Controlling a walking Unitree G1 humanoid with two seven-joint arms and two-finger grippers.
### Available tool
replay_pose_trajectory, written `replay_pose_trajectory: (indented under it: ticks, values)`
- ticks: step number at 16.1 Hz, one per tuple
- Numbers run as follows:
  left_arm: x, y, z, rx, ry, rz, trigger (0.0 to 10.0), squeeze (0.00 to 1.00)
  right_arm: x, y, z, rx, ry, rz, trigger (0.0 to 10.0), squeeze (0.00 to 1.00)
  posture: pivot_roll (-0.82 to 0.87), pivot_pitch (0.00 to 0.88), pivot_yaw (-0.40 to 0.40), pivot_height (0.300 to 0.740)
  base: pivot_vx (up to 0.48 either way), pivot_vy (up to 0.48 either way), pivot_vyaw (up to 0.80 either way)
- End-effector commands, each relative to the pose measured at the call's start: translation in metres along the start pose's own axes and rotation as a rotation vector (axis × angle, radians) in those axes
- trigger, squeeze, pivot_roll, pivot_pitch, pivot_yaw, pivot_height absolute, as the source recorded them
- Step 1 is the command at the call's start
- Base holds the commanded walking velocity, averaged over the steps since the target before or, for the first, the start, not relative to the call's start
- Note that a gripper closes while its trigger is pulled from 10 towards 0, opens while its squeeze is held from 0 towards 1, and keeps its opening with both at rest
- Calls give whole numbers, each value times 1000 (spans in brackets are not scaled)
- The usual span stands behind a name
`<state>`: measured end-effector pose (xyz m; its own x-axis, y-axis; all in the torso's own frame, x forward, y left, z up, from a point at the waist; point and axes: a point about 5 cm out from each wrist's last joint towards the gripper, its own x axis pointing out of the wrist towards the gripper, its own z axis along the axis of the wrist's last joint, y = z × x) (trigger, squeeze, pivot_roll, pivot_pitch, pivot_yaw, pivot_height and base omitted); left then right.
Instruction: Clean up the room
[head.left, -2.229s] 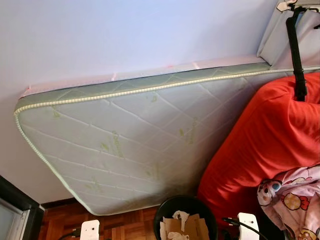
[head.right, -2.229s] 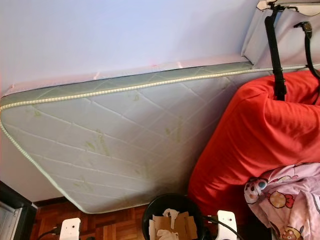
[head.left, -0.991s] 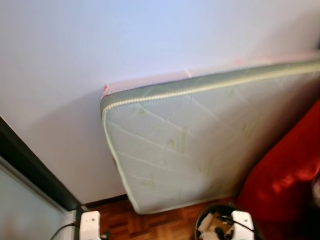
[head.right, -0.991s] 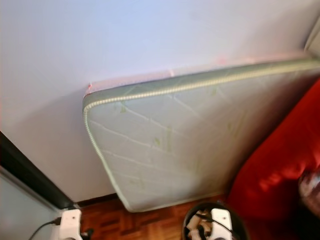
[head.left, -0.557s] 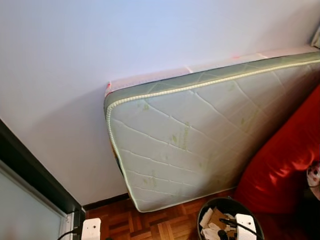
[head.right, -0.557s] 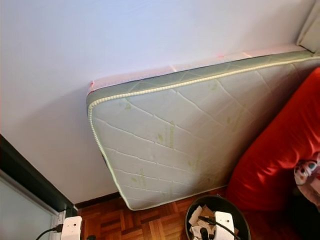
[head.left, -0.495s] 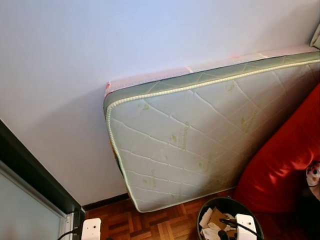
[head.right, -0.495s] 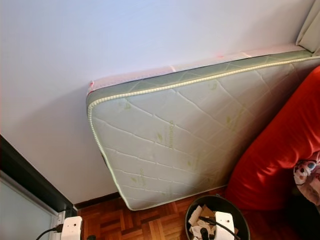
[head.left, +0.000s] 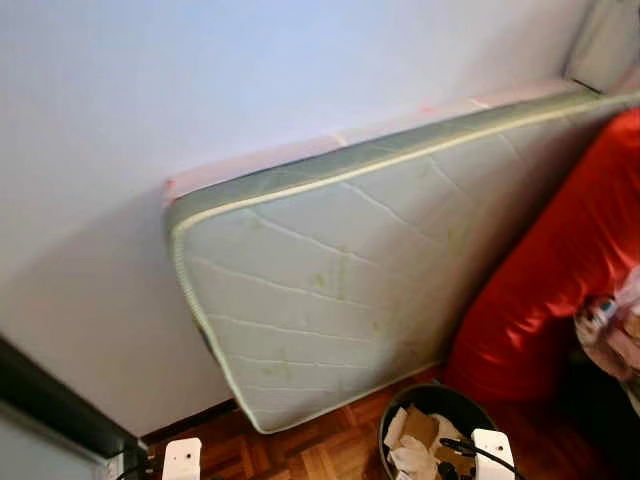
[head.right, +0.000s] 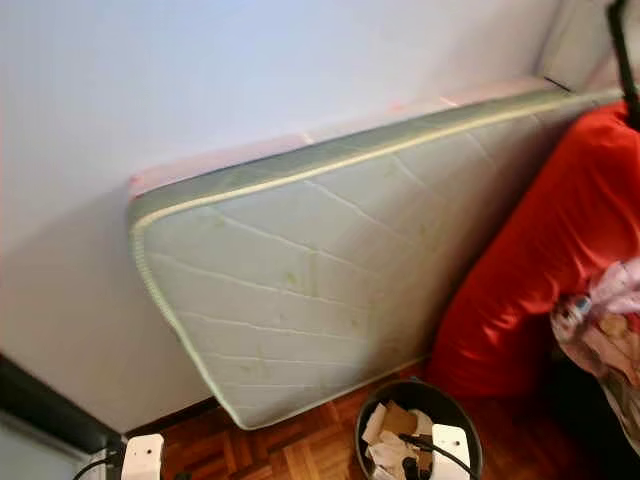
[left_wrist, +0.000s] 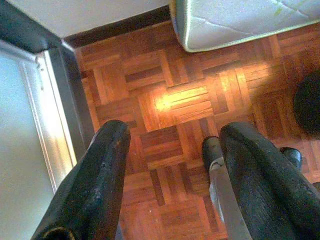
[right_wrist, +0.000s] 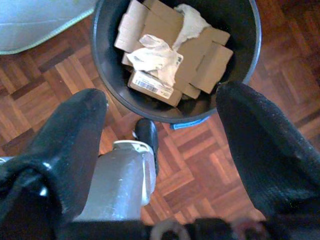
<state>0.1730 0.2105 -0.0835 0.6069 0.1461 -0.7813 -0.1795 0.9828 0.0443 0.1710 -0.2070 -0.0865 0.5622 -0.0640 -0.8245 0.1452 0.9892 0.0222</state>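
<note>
The bin (right_wrist: 175, 55) is sitting on the floor (left_wrist: 175, 100) by the mattress (head.left: 330, 290), holding boxes (right_wrist: 200, 55) for clean-up. The right hand (right_wrist: 160, 165) is hanging spread just above it, holding nothing. The left hand (left_wrist: 175, 175) is hanging spread too.

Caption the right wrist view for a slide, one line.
Open right gripper hangs above a black trash bin holding flattened cardboard and crumpled white paper on parquet floor.
</note>
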Motion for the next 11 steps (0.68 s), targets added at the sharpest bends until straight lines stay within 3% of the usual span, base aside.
replay_pose_trajectory:
  ticks: [1,5,8,11]
  values:
    - [-1,2,-3,9,15,4,10000,0,0,1,1,-5,2,3,10000,0,-28,0,40,740,0,0,-669]
    - [0,2,-1,25,8,7,10000,0,0,2,1,-2,3,3,10000,0,-26,0,45,740,0,0,-669]
    - [1,3,2,62,5,14,10000,0,1,3,1,3,3,5,10000,0,-27,0,49,740,0,-439,-669]
    - [1,1,4,51,-1,7,10000,0,1,4,0,8,2,5,10000,0,-30,0,53,740,0,0,-667]
